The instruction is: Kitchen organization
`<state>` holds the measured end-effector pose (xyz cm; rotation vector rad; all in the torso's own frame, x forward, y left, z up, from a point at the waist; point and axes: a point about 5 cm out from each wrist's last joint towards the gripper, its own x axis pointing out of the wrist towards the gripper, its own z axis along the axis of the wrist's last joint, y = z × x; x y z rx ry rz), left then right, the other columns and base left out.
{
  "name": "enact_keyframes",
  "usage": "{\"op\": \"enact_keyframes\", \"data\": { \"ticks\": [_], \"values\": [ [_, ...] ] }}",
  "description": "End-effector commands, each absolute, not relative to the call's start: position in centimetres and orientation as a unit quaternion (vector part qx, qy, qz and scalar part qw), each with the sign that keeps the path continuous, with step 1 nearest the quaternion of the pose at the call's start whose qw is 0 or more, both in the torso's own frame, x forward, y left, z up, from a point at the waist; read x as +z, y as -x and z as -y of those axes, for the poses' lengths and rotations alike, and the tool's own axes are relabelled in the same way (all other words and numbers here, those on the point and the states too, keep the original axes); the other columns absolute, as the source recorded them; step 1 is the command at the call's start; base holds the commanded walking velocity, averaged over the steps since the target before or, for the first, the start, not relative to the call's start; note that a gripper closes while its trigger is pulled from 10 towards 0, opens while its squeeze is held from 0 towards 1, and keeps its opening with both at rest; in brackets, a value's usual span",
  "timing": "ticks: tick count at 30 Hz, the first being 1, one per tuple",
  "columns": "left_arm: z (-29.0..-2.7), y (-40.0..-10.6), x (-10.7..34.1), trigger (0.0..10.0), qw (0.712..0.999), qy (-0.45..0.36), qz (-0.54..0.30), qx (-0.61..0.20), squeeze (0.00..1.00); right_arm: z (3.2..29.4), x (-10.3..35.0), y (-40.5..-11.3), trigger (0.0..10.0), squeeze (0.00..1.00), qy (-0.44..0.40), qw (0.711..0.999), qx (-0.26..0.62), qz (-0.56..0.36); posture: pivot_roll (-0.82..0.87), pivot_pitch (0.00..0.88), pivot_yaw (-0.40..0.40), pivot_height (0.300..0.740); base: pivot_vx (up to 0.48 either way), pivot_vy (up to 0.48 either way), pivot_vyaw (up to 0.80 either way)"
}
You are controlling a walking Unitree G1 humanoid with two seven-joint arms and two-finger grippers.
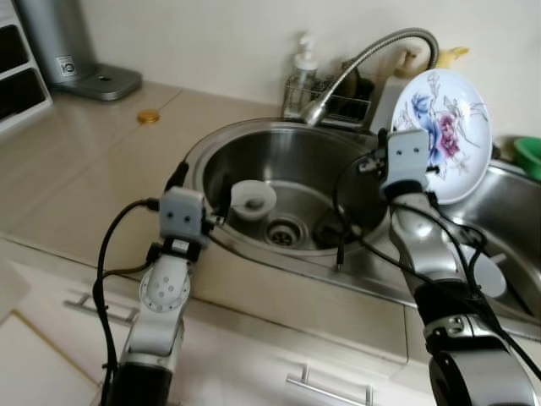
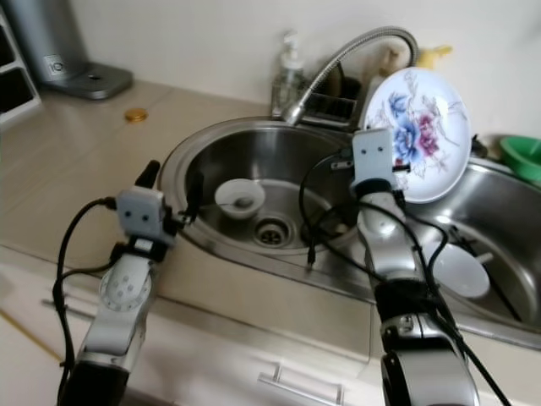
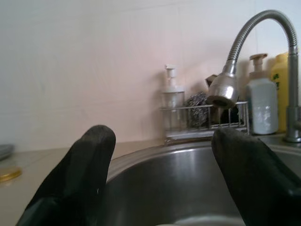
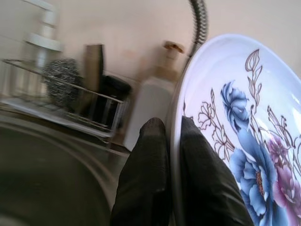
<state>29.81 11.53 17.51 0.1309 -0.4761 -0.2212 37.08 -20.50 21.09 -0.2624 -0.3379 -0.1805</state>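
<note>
Sink rim: right gripper pinches plate edge upright.

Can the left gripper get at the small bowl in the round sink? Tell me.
Probably yes. The left gripper is open at the rim of the round sink, and the small white bowl sits just below and beyond it with nothing between.

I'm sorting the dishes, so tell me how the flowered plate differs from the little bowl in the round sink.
The plate is held up on edge, its rim pinched by the right hand; the bowl sits upright on the sink floor near the drain. The plate carries blue and purple flowers; the bowl looks plain white. The plate is wide and shallow; the bowl is smaller and deeper. Both are white dishware.
</note>
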Motion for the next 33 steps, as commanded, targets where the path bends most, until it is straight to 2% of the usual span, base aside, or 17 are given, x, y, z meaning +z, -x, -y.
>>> {"op": "enact_keyframes", "data": {
  "ticks": [1, 8, 15, 19, 24, 27, 33],
  "values": [
    [-12.2, -29.7, 16.9, 10.0, 0.967, -0.073, 0.222, -0.106, 0.0, 19.5, 22.2, -37.2, 10.0, 0.0, 0.126, 0.97, -0.079, 0.191, 0.09, 0.0, -0.046, 0.74, 0.0, 0.0, 0.0],
    [-12.1, -29.6, 16.9, 10.0, 0.967, -0.071, 0.222, -0.109, 0.0, 19.8, 21.5, -37.2, 10.0, 0.0, 0.11, 0.975, -0.088, 0.169, 0.09, 0.0, -0.046, 0.74, 0.0, 0.0, 0.0],
    [-12.0, -29.5, 16.9, 10.0, 0.966, -0.069, 0.222, -0.111, 0.0, 20.7, 20.8, -37.7, 10.0, 0.0, 0.062, 0.984, -0.109, 0.126, 0.09, 0.0, -0.048, 0.74, 0.0, 0.0, -0.8],
    [-12.0, -29.5, 16.9, 10.0, 0.966, -0.068, 0.222, -0.112, 0.0, 21.4, 19.8, -38.0, 10.0, 0.0, 0.027, 0.989, -0.119, 0.081, 0.09, 0.0, -0.05, 0.74, 0.0, 0.0, -0.8],
    [-12.0, -29.5, 16.8, 10.0, 0.967, -0.067, 0.22, -0.113, 0.0, 21.4, 17.5, -38.6, 10.0, 0.0, 0.011, 0.994, -0.104, -0.027, 0.09, 0.0, -0.051, 0.74, 0.0, 0.0, 0.0],
    [-11.9, -29.4, 16.7, 10.0, 0.967, -0.067, 0.219, -0.114, 0.0, 21.8, 15.8, -38.5, 10.0, 0.0, -0.055, 0.987, -0.119, -0.088, 0.09, 0.0, -0.054, 0.74, 0.0, 0.0, 0.0],
    [-12.0, -29.4, 16.7, 10.0, 0.967, -0.067, 0.217, -0.113, 0.0, 21.9, 14.9, -38.5, 10.0, 0.0, -0.096, 0.981, -0.119, -0.122, 0.09, 0.0, -0.053, 0.74, 0.0, 0.0, 0.0]
  ]
}}
